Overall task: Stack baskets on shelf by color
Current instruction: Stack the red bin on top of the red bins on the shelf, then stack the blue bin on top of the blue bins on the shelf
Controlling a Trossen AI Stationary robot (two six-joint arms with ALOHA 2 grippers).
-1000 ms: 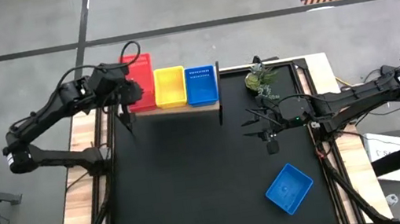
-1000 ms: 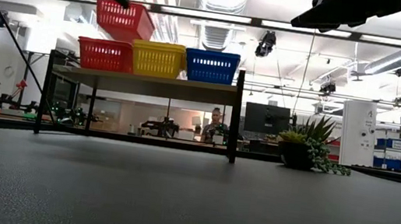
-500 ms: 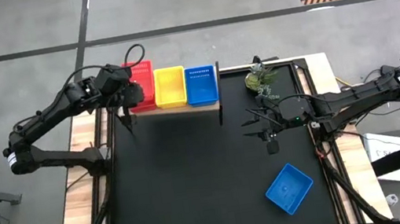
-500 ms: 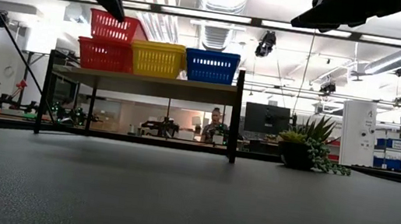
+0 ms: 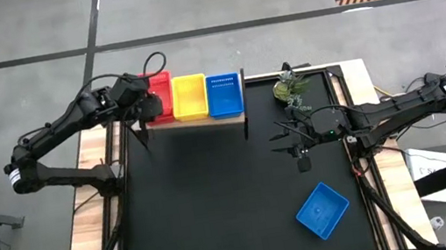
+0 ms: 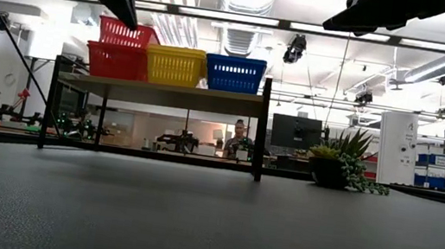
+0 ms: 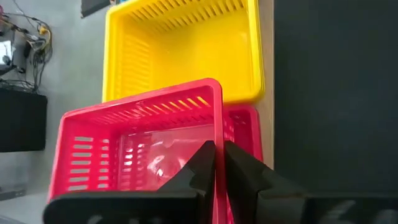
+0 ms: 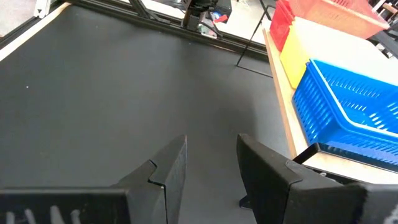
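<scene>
On the pale-wood shelf (image 5: 205,121) at the table's far edge stand a red basket (image 6: 116,62), a yellow basket (image 5: 189,96) and a blue basket (image 5: 224,94) in a row. A second red basket (image 6: 126,34) sits tilted in the first one, with my left gripper (image 7: 219,158) shut on it. Another blue basket (image 5: 322,210) lies on the black table near the right front. My right gripper (image 8: 211,168) hangs open above the table's right middle, with nothing between its fingers. My left gripper pinches the upper red basket's short wall on the table's near side (image 7: 217,134), one finger inside the basket and one outside. The fingers slant down from above. The basket is tilted, and its lower part sits inside the lower red basket (image 7: 244,124).
A small green potted plant (image 5: 291,86) stands right of the shelf at the far edge. Black tabletop lies bare between the shelf and the loose blue basket. Wooden rails run along the table's left and right sides.
My left gripper has gone down toward the shelf with the upper red basket. The basket hung clear above the lower red basket and now sits tilted in it.
</scene>
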